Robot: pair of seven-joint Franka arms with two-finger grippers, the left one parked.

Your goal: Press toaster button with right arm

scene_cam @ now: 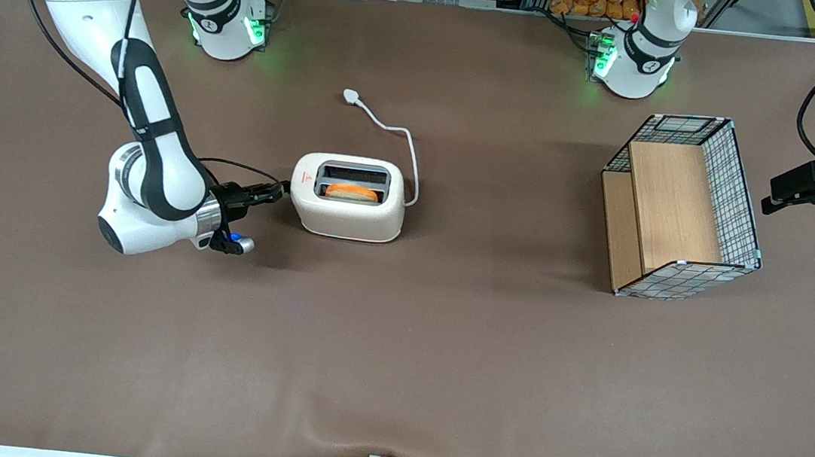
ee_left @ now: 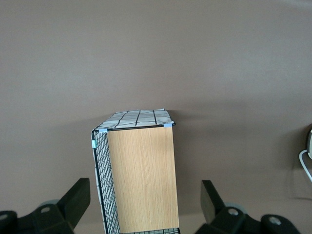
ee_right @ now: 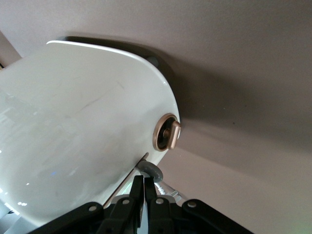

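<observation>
The right arm's pincer (ee_right: 144,187), fingers closed together, sits at the button (ee_right: 150,170) on the toaster's (scene_cam: 347,207) narrow end. The press looks underway; whether the lever is fully down is unclear.

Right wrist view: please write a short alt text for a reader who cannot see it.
The gripper, fingers shut together, is at the narrow end of the cream-white toaster, by its grey button. A round copper-coloured knob sits close by, brown table around.

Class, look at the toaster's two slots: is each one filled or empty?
One filled, one empty. In the toaster, the slot nearer the front camera holds an orange-topped slice; the other looks dark and bare. The gripper, fingers shut, sits at its narrow end.
</observation>
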